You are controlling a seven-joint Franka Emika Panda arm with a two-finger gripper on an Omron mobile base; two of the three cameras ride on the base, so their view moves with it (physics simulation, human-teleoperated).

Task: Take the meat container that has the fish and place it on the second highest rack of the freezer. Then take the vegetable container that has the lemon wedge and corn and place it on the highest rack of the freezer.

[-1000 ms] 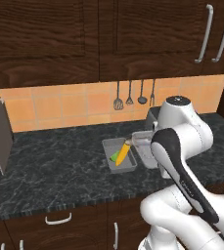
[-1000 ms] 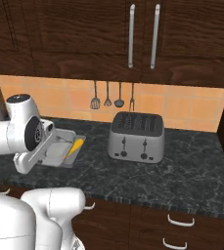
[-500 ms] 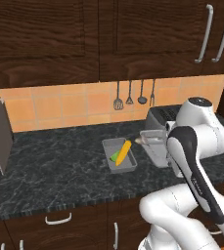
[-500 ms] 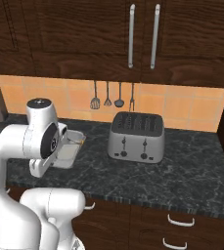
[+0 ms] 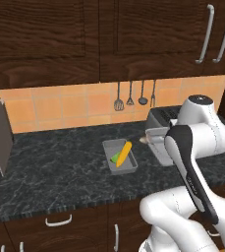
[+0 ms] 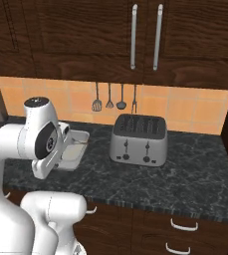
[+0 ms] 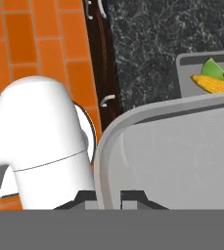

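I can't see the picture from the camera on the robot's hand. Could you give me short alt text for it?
The gripper is shut on the rim of the meat container, a grey plastic tray held above a dark stone counter. Beyond it sits a second tray holding the yellow corn and the green lemon wedge.

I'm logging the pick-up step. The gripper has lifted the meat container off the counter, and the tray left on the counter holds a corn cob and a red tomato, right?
Not quite. The left base view shows the tray holding the corn and a green lemon wedge, not a red tomato. The gripper is indeed shut on the meat container, raised above the counter.
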